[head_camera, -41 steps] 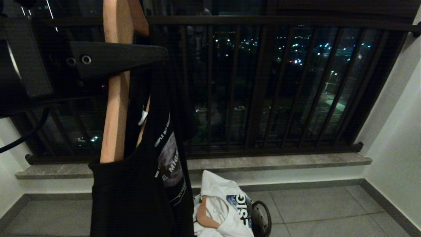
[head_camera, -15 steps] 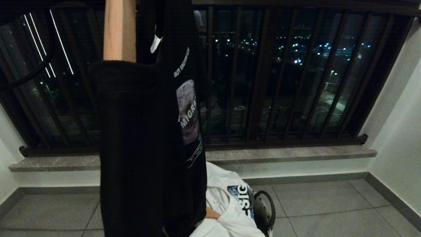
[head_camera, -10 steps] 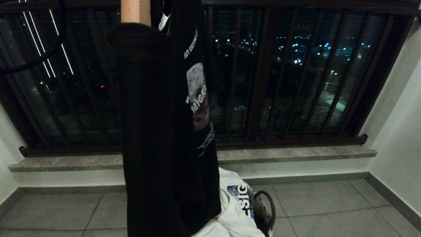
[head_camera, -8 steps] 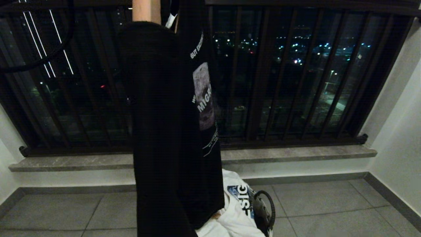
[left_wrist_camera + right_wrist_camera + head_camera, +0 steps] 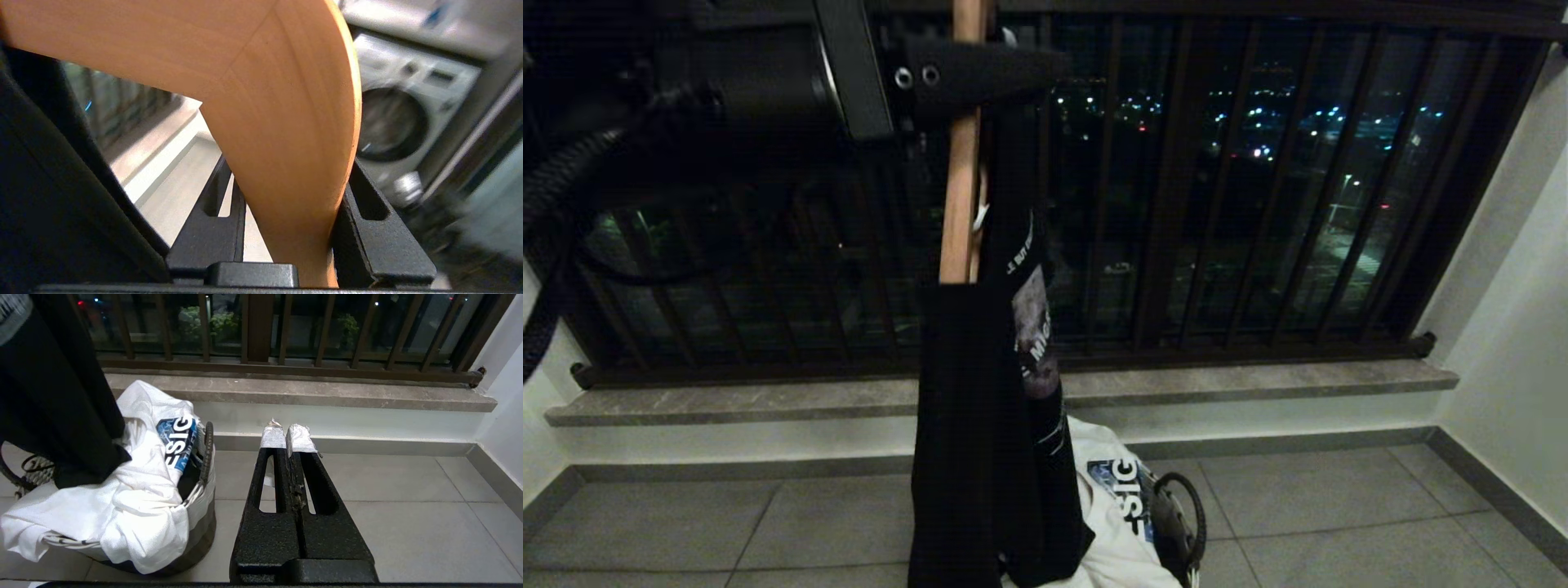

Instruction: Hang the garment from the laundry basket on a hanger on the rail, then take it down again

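Between the fingers of the left gripper (image 5: 980, 69), raised high before the dark window bars (image 5: 1258, 204): one wooden hanger (image 5: 960, 196), clamped at its curved neck, the black jaws pressing both faces of the wood in the left wrist view (image 5: 286, 163).

Below that gripper: one black T-shirt (image 5: 988, 441) with a grey print and white lettering, hanging from the hanger in a narrow fold, its hem reaching down over the basket.

Directly under the hanging shirt, on the grey tiled floor (image 5: 1339, 514): the laundry basket (image 5: 204, 522), round and soft, with a thin black loop handle (image 5: 1180, 514) standing at its side. A white garment (image 5: 135, 506) with a blue printed panel is spilling over its rim.

Beside the basket, low and near the floor: the right gripper (image 5: 288, 439), idling, fingers pressed together with nothing between them, its wrapped tips pointing toward the stone sill (image 5: 327, 392).

Rail: not showing in any view.

Behind the left gripper in its wrist view: a front-loading washing machine (image 5: 400, 114).
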